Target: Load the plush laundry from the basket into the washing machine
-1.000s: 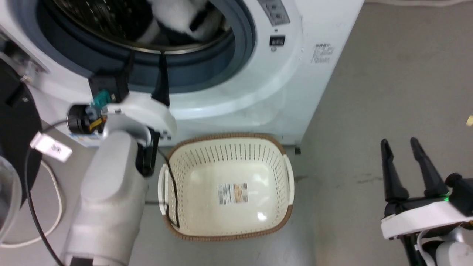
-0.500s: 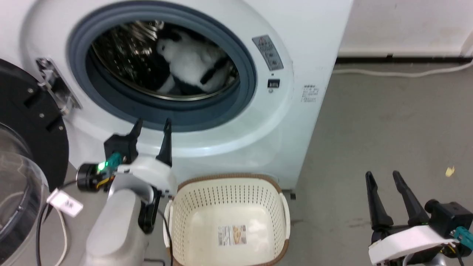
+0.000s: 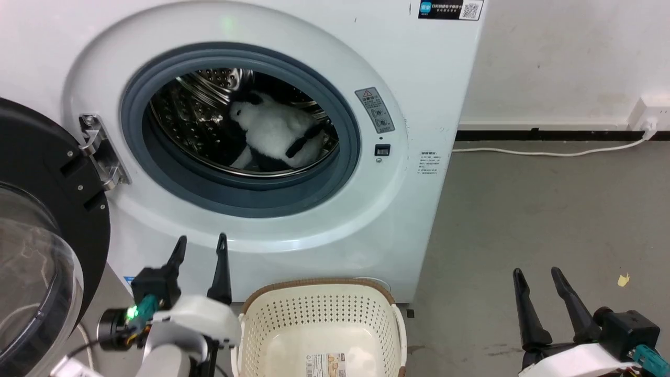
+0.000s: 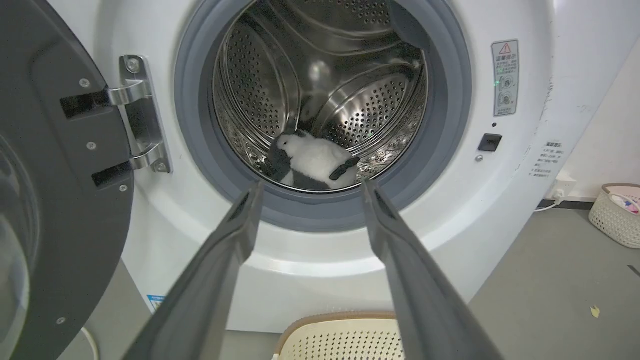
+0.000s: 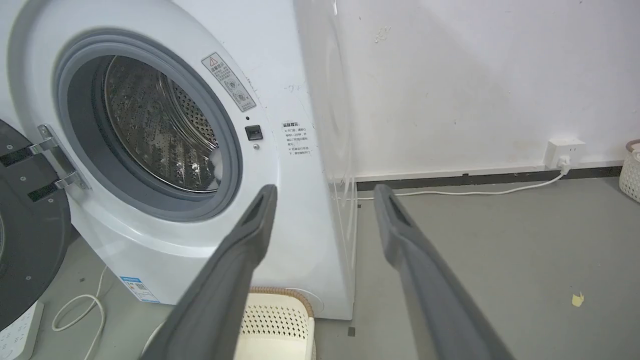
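While the plush laundry (image 3: 275, 137) is lying in the drum (image 3: 199, 120) of the washing machine (image 3: 398, 225), above and ahead of my nearer left gripper (image 3: 201, 237), I am seeing it and the right gripper (image 3: 536, 270) both spread, gripping nothing.

your way into the washing machine (image 3: 419, 78) porthole stands open, door (image 3: 47, 173) swung wide at your left, plush laundry (image 3: 272, 136) low in the drum, basket (image 3: 314, 314) just below the front, floor (image 3: 549, 209) room to your right
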{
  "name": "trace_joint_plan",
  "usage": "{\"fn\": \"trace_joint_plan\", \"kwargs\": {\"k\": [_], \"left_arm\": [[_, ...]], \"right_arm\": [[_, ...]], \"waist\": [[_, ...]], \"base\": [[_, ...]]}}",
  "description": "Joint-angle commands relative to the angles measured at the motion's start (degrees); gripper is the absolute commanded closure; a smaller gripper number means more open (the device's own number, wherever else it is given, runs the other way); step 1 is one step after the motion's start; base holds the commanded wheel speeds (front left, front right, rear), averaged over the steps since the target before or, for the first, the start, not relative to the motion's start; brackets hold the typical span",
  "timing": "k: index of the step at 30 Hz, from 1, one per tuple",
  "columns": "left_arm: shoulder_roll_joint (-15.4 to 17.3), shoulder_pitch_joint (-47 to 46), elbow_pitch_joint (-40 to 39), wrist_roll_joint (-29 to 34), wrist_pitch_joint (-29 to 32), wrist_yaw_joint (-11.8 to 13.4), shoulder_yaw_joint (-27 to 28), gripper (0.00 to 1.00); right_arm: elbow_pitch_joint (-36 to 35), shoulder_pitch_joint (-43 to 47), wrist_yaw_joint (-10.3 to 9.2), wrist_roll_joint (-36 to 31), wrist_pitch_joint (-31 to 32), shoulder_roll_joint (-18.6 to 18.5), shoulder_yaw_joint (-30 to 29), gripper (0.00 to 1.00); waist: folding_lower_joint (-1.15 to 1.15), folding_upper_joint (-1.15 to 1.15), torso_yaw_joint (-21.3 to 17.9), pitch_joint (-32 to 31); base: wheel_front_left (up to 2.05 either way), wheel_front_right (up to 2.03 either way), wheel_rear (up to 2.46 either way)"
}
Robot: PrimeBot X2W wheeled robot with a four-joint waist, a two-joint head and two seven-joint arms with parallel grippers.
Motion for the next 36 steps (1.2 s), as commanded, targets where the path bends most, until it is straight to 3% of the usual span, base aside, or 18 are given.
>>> {"fn": "trace_joint_plan", "kwargs": {"k": [1, 8, 18, 36], "left_arm": [[0.66, 1.94, -1.59, -0.02, 0.19, 0.36, 0.17, 0.0], [1.5, 8.68, -9.85, -0.53, 2.78, 2.0, 0.13, 0.0], [1.3, 15.31, -15.61, -1.71, 3.36, 3.76, 0.7, 0.0], [1.41, 16.18, -16.72, -2.44, 2.87, 4.0, -0.06, 0.0]], "right_arm": [[0.2, 1.01, -0.04, -0.35, -0.44, 0.2, 0.16, 0.0], [-0.13, 2.64, -0.04, -2.61, -0.87, 0.2, -0.21, 0.0], [-0.52, 3.84, -0.04, -2.79, -0.88, 0.2, -0.36, 0.0], [-0.69, 4.39, -0.04, -2.67, -0.11, 0.2, 0.3, 0.0]], "waist": [[0.01, 0.0, 0.07, -0.22], [0.01, 0.0, 0.14, -0.62], [0.01, 0.0, -0.3, -0.94], [0.01, 0.0, -0.36, -0.35]], "base": [[0.0, 0.0, 0.0], [0.0, 0.0, 0.0], [0.0, 0.0, 0.0], [0.0, 0.0, 0.0]]}}
